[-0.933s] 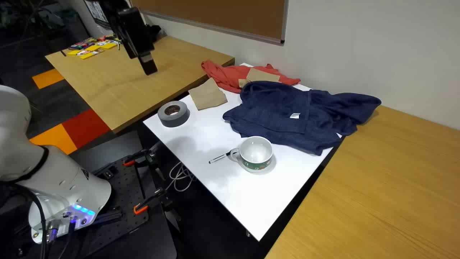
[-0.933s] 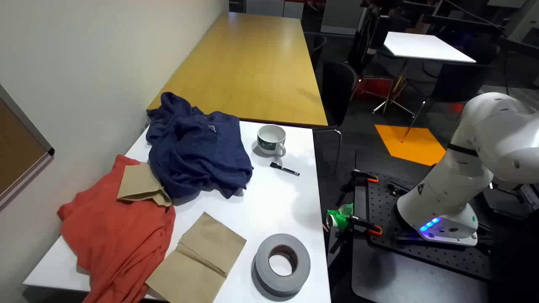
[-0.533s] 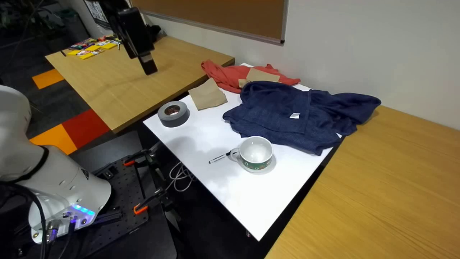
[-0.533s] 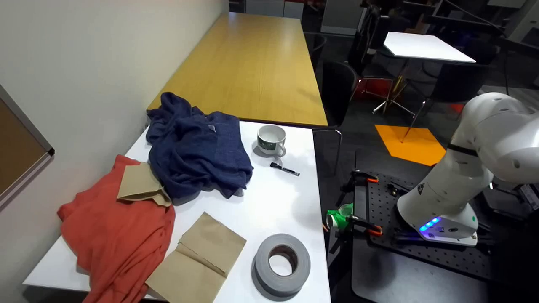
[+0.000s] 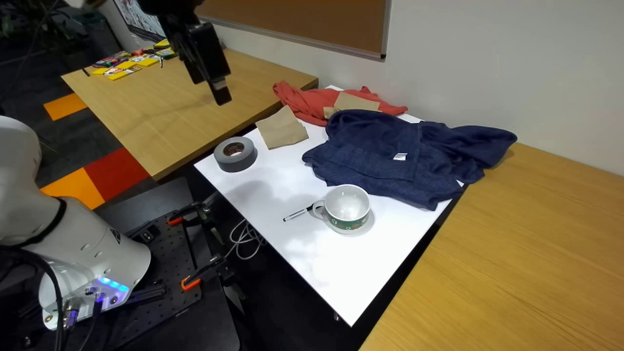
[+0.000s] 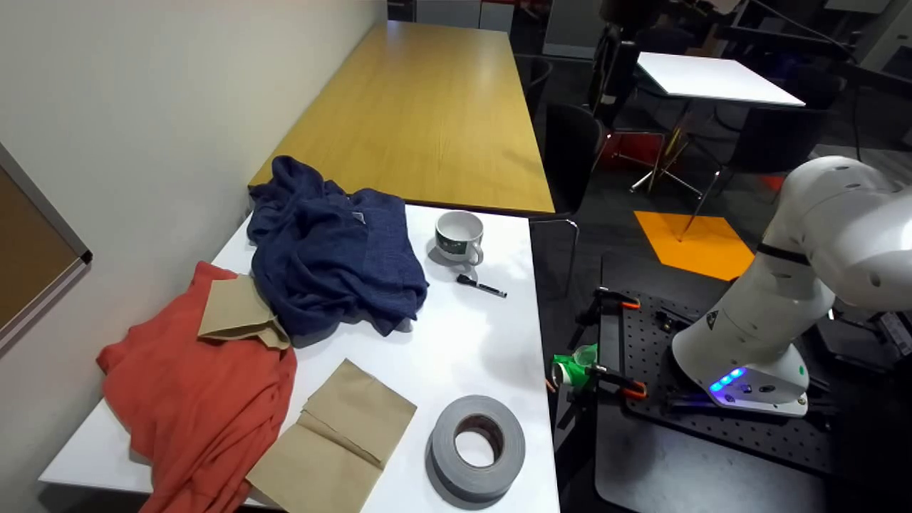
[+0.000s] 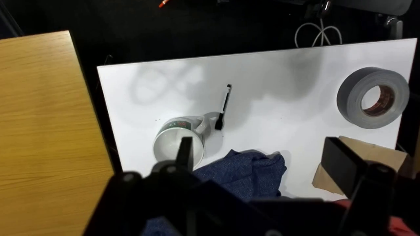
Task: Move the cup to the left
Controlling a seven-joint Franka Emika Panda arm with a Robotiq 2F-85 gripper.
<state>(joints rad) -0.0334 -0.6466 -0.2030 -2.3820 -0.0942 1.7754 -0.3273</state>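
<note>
The cup (image 5: 347, 204) is a pale whitish-grey cup with a handle and a green printed band. It stands upright on the white table, beside the navy cloth, in both exterior views (image 6: 459, 235). In the wrist view the cup (image 7: 170, 144) is at the left, partly covered by one finger in the line of sight. My gripper (image 7: 258, 141) is open with its fingers wide apart and nothing between them. In an exterior view the gripper (image 5: 219, 90) hangs high in the air, up and to the left of the cup and well apart from it.
A black-capped marker (image 6: 482, 286) lies by the cup's handle. A navy cloth (image 5: 390, 151), a red cloth (image 6: 206, 385), brown paper pieces (image 5: 282, 129) and a grey tape roll (image 6: 476, 447) lie on the white table (image 5: 312, 258). A wooden table (image 5: 526, 253) adjoins it.
My gripper has moved a little to the right in an exterior view, still high up, and its shadow on the table has shifted. The cup and the other objects have not moved.
</note>
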